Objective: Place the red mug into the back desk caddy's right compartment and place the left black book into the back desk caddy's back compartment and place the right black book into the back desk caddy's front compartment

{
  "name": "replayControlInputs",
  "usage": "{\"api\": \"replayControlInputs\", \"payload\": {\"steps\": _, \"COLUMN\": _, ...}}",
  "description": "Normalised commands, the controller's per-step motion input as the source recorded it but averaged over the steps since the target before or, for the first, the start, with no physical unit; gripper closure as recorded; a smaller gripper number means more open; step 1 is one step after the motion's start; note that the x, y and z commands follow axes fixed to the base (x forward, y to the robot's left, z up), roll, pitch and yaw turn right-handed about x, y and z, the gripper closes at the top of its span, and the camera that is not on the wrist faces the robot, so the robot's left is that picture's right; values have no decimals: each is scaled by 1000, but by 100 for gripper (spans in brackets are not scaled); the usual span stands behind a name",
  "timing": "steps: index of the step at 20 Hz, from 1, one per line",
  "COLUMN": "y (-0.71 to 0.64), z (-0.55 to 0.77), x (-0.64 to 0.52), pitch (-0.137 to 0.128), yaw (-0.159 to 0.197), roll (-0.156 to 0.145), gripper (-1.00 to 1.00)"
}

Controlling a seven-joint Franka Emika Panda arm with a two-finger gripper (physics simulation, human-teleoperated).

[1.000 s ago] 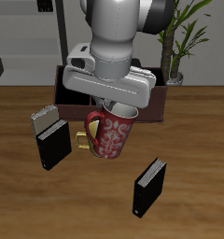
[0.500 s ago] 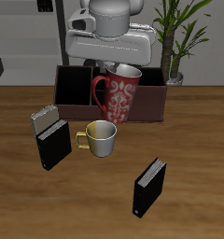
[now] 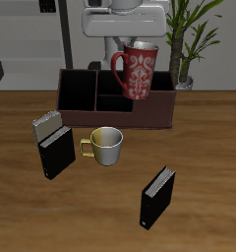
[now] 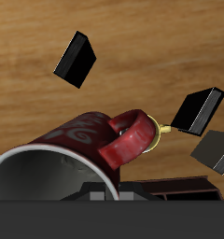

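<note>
caddy [image 3: 159,108] top: open | table front: cream mug [image 3: 106,146], books stand apart

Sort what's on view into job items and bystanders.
Job:
- red mug, held up by the gripper
- desk caddy
- left black book
- right black book

Bystanders:
- cream mug
- grey book
- potted plant

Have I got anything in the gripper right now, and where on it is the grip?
Yes: the gripper holds the red mug by its rim at the top, handle free, lifted above the desk caddy.
</note>
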Motion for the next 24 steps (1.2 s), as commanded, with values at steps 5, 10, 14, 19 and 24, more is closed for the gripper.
{"api": "replayControlInputs", "payload": {"steps": 5, "y": 108, "z": 94, "x": -403, "pitch": -16, "yaw": -14, "roll": 4, "gripper": 100}}
{"api": "replayControlInputs", "payload": {"steps": 10, "y": 180, "z": 69, "x": -672, "pitch": -11, "yaw": 32, "roll": 10, "gripper": 100}}
{"api": "replayControlInputs", "payload": {"steps": 14, "y": 41, "z": 61, "x": -492, "pitch": -24, "yaw": 28, "roll": -9, "gripper": 100}}
{"api": "replayControlInputs", "payload": {"steps": 19, "y": 71, "z": -79, "x": -436, "pitch": -2, "yaw": 30, "roll": 37, "gripper": 100}}
{"api": "replayControlInputs", "payload": {"steps": 24, "y": -40, "z": -78, "x": -319, "pitch": 10, "yaw": -7, "roll": -6, "gripper": 100}}
